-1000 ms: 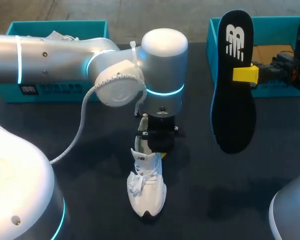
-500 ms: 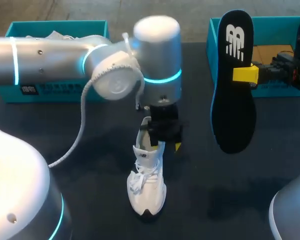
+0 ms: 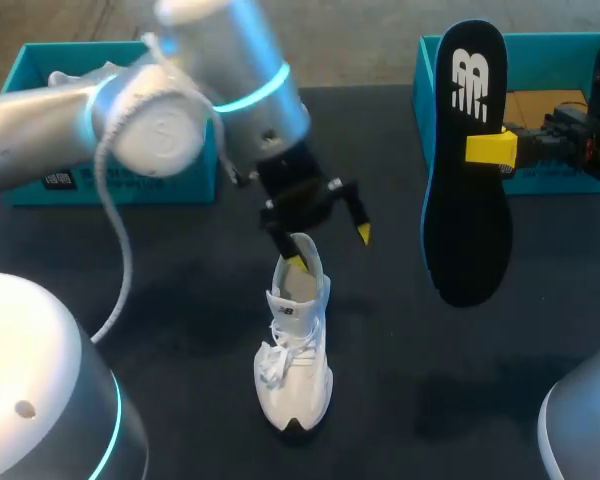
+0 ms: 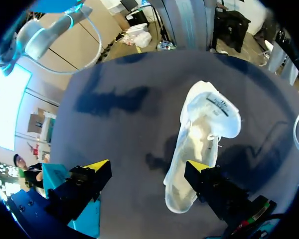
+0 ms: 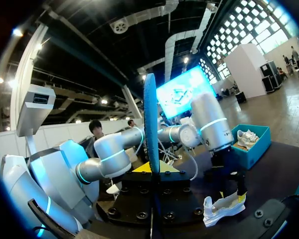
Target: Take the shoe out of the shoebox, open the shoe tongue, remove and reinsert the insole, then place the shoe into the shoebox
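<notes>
Hovering above heel of white shoe [image 3: 293, 350], left pincer [image 3: 329, 248] spread apart, right pincer [image 3: 485, 150] clamped on insole [image 3: 467, 225]

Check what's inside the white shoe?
Only pale lining shows inside the shoe; the insole is out, held by the right pincer. Toe end is covered, not visible.

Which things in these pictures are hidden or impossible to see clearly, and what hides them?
Head view: most of the left shoebox, behind the left arm.
Head view: the right shoebox contents, behind the insole and right hand; the edge cuts it off.
Head and left wrist views: whether the left hand touches the shoe; one finger overlaps its heel.
</notes>
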